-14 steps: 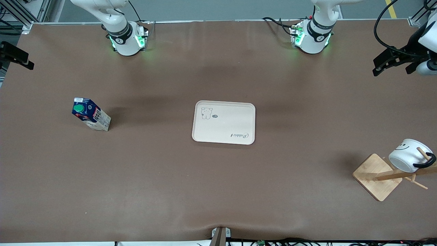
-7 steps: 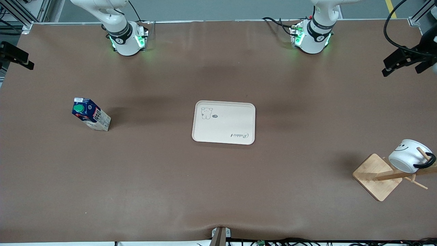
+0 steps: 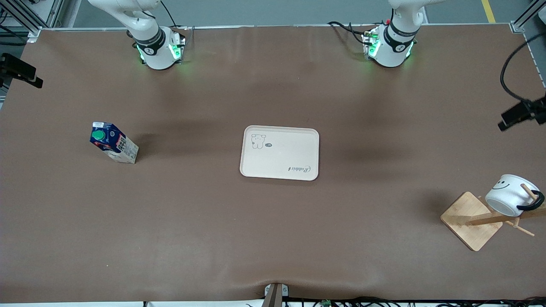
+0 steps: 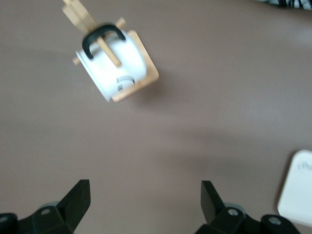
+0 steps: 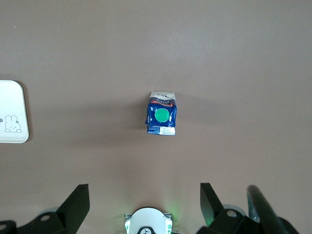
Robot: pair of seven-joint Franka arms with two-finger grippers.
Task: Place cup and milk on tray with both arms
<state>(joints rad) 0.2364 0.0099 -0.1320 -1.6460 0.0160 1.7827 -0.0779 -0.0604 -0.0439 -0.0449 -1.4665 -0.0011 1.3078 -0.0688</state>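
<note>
- The cup (image 3: 510, 194) is hanging by its black handle on a peg of a wooden rack (image 3: 473, 220) at the left arm's end of the table, nearer the front camera than the tray; it is tilting with its mouth angled down, so it will probably have to be slid off along the peg rather than lifted straight up.
- The milk (image 3: 113, 142) is standing upright on the table toward the right arm's end, green cap up, well apart from everything, which leaves its sides free for a grasp.
- The tray (image 3: 280, 152) is lying flat and bare in the middle of the table, between the two items, so each arm can bring in the item on its own end.
- The left gripper (image 4: 145, 195) is hanging in the air over the table near the rack, its jaws standing wide apart and holding nothing; the cup shows ahead of it in its wrist view, suggesting an approach to the handle.
- The right gripper (image 5: 145, 195) is hanging high over the table near its own base, jaws likewise spread and empty, with the milk lined up between them below.
</note>
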